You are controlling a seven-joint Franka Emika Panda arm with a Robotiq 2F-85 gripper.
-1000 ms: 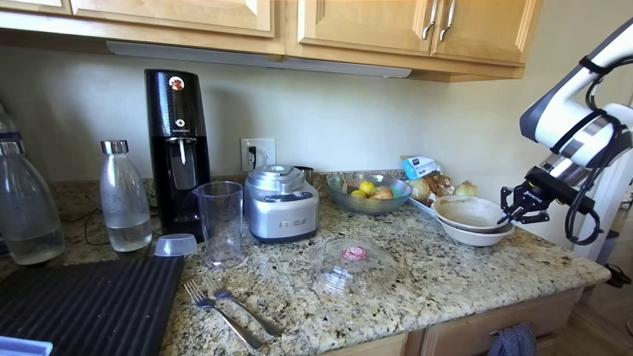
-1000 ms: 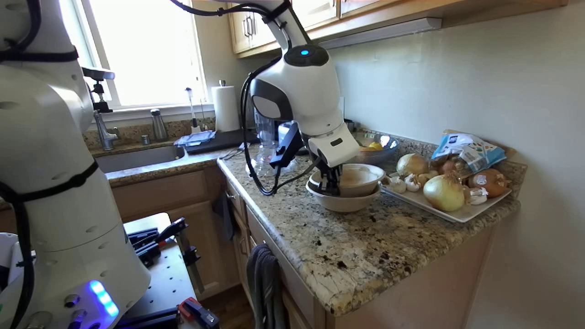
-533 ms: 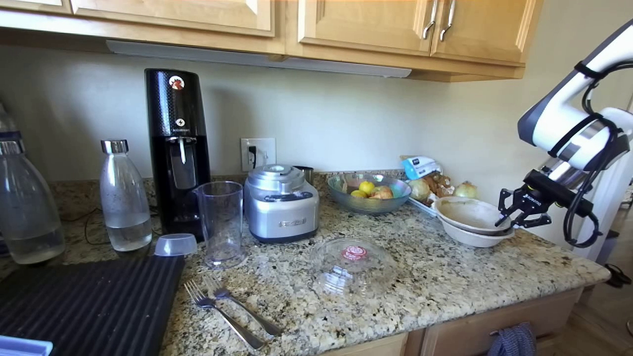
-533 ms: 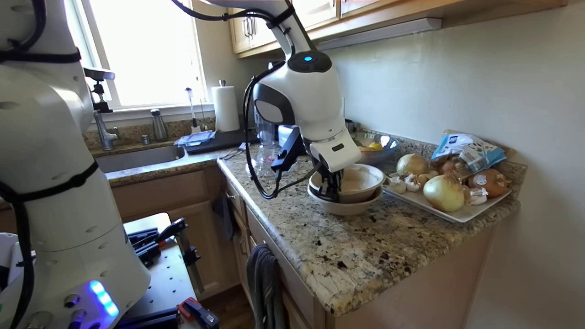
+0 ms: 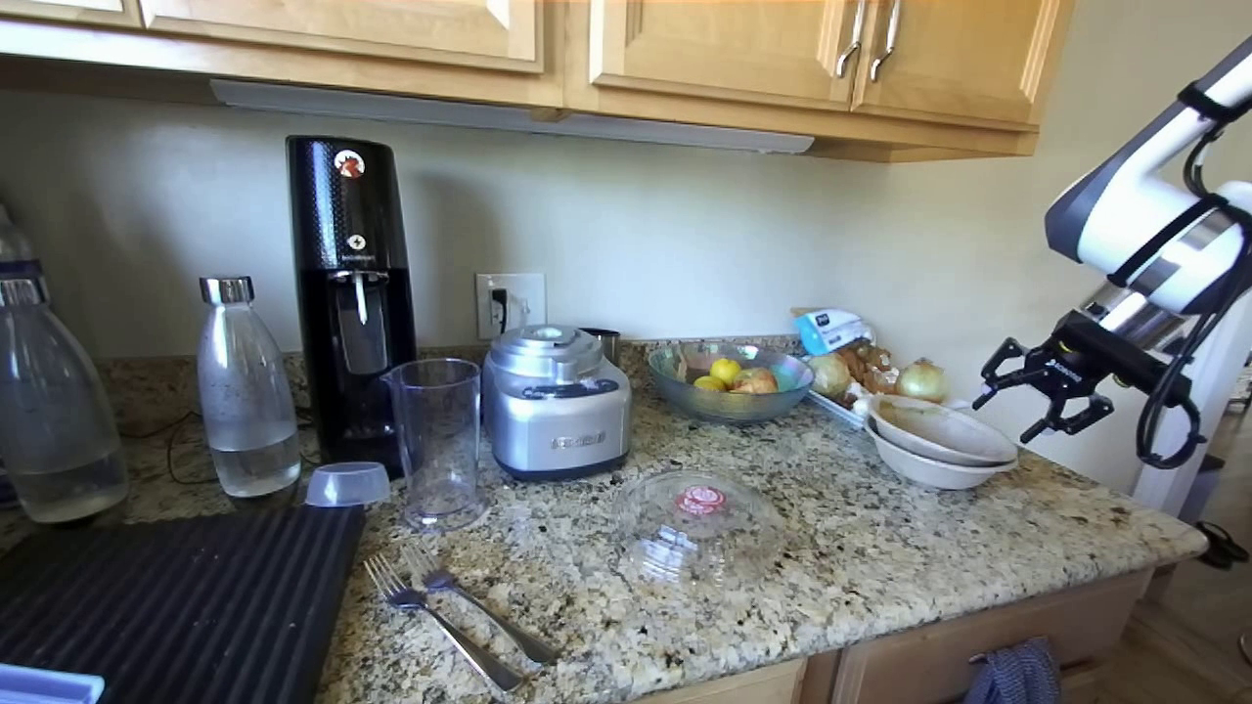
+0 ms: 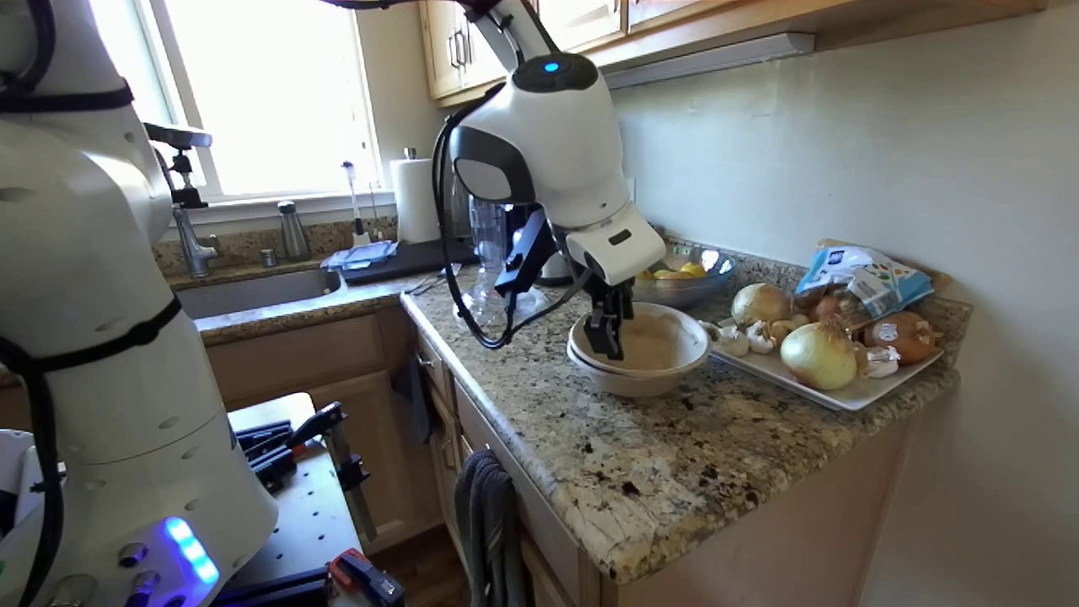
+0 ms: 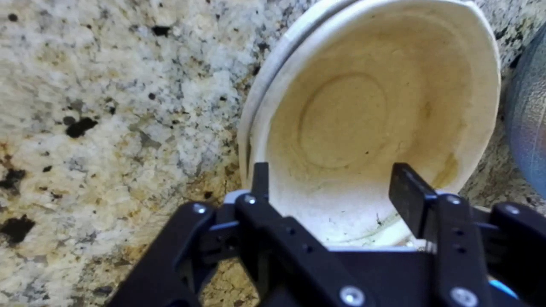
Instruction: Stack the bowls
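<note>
Bowls (image 6: 653, 350) stacked on surface (image 6: 674, 464), just beside tray (image 6: 868, 391) w/ onions (image 6: 818, 356). Top bowl (image 5: 939, 430) sits in lower bowl (image 5: 934, 475) w/ slight tilt. Gripper (image 7: 332, 183) hangs just above 'em, jaws spread wide; wrist view has it over top bowl's tan inside. Fruit bowl (image 5: 729, 409) nearby, b/w bowls & silver appliance (image 5: 562, 430) in an ext. view. Blue bag (image 6: 877, 282) beside the onions.

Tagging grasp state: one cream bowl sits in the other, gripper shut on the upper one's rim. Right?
Not the grip: the wrist view shows the gripper open, jaws apart, holding nothing. The upper bowl does sit in the lower bowl.
</note>
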